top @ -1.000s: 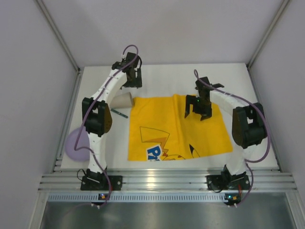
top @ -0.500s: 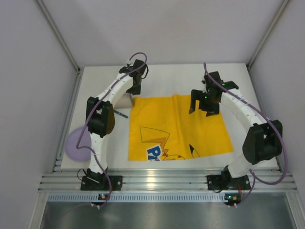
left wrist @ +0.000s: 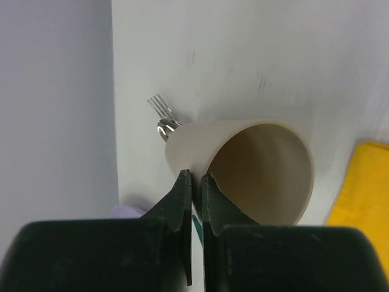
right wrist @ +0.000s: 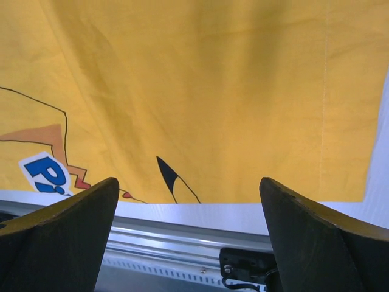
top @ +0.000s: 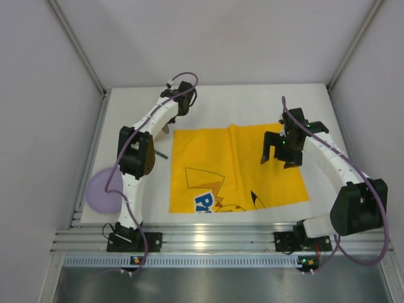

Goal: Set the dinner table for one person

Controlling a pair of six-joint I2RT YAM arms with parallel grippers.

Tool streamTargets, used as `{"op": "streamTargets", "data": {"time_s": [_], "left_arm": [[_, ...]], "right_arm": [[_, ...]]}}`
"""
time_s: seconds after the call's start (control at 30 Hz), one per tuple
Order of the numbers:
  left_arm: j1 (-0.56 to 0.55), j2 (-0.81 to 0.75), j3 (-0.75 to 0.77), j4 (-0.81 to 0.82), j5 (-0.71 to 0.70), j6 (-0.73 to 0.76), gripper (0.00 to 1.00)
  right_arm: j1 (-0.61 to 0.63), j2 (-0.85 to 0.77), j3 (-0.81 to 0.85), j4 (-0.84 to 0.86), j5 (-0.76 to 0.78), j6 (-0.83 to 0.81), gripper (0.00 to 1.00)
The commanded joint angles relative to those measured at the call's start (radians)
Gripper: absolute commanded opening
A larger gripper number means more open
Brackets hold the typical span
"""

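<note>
A beige cup (left wrist: 255, 167) lies on its side on the white dinner table (top: 252, 101), mouth toward the left wrist camera. My left gripper (left wrist: 196, 181) is shut on the cup's rim, one finger inside and one outside. From above, the left arm hides most of the cup (top: 165, 129). Fork tines (left wrist: 161, 106) poke out behind the cup. My right gripper (top: 282, 158) hangs open over the right part of the yellow cartoon mat (top: 233, 167), holding nothing. Its fingers (right wrist: 73, 225) stand wide apart.
A lilac plate (top: 101, 189) lies at the table's left edge. A teal-handled utensil (top: 161, 153) lies left of the mat. The ribbed aluminium rail (top: 214, 240) runs along the near edge. White walls enclose the table.
My left gripper has closed onto the cup's rim. The right arm has swung rightward and toward the near edge, still open above the mat.
</note>
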State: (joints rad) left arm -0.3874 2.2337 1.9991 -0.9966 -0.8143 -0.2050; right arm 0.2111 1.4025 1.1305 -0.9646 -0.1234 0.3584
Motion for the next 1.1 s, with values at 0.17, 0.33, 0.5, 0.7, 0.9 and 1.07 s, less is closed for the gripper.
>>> {"op": "streamTargets", "data": {"time_s": [0.17,0.33,0.5,0.7,0.9,1.07], "left_arm": [[0.005,-0.124,0.076,-0.037,0.226,-0.076,0.0],[-0.007,-0.287,-0.026,0.091,0.62,-0.099,0.0],[-0.06,-0.39,-0.134,0.17,0.81,-0.134,0.0],[-0.102,-0.407,-0.135,0.161,0.86,-0.163,0.0],[-0.126,-0.376,-0.062,0.158,0.883,-0.2,0.0],[-0.165,-0.31,0.023,0.154,0.891,-0.221,0.0]], "right_arm": [[-0.039,0.012,-0.067,0.113,-0.039,0.004,1.0],[-0.098,0.052,-0.167,0.225,-0.058,0.022,1.0],[-0.134,0.127,-0.218,0.299,-0.05,0.037,1.0],[-0.157,0.159,-0.259,0.284,0.068,0.079,1.0],[-0.197,0.13,-0.333,0.29,0.12,0.1,1.0],[-0.197,0.115,-0.319,0.276,0.071,0.09,1.0]]}}
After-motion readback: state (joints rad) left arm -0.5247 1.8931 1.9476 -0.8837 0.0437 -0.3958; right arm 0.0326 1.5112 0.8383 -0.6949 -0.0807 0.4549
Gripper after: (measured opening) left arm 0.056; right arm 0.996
